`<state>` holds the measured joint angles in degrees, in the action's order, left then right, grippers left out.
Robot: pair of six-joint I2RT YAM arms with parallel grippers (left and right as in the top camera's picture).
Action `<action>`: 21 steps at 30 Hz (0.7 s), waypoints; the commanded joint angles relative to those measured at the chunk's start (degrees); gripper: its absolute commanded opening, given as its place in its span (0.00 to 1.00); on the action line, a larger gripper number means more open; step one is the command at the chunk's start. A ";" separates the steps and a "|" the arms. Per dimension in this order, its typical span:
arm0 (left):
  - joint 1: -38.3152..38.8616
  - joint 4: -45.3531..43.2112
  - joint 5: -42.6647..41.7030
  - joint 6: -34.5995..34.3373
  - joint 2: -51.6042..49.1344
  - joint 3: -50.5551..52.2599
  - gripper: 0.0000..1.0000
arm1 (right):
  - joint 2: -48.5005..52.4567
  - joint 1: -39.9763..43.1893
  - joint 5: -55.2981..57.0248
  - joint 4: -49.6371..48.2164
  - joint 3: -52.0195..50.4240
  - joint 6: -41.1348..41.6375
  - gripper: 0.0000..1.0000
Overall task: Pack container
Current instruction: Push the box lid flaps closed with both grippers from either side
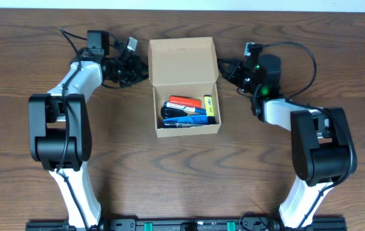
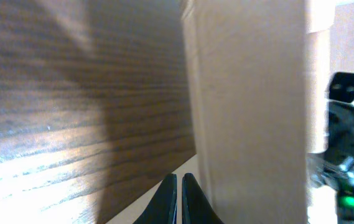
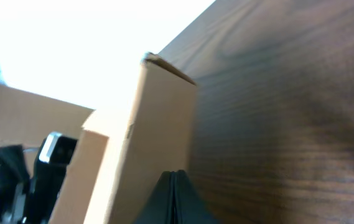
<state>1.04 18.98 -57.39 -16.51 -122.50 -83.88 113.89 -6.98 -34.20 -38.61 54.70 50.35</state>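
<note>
Over on the left, the left gripper [image 2: 178, 186] sits low over the table [image 1: 124, 167]. Its fingers are pressed together with nothing between them, and the tips are just beside the left edge of the lid [image 1: 183, 61]. Whether they touch the cardboard can't be told.

Middle of the table now: the box [image 1: 188, 130], plain tan, has its lid lifted at the far side of the tray. Inside, an orange marker [image 1: 182, 101] lies toward the far wall, blue pens [image 1: 188, 117] lie nearer, and a yellow marker [image 1: 208, 108] runs along the right wall.

On the right, the right gripper [image 3: 174, 180] mirrors its partner, fingers closed tight and empty, nosed up beside the lid's right edge. The two grippers flank the lid, one on each side.
</note>
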 commanded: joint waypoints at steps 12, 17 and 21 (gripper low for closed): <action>-1.01 -3.15 -9.18 2.23 1.81 -2.36 0.06 | 0.28 1.38 -10.49 -1.07 1.46 -4.68 0.02; -1.09 -4.70 -11.52 2.84 3.04 -2.45 0.06 | 0.28 1.40 -14.97 -1.03 3.63 -6.47 0.02; -1.11 -4.66 -11.50 5.07 5.79 -2.45 0.06 | 0.28 1.38 -18.03 -0.74 5.53 -7.54 0.02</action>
<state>-0.32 14.68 -66.13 -14.31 -120.95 -84.82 113.89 -5.26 -47.18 -39.46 58.28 45.23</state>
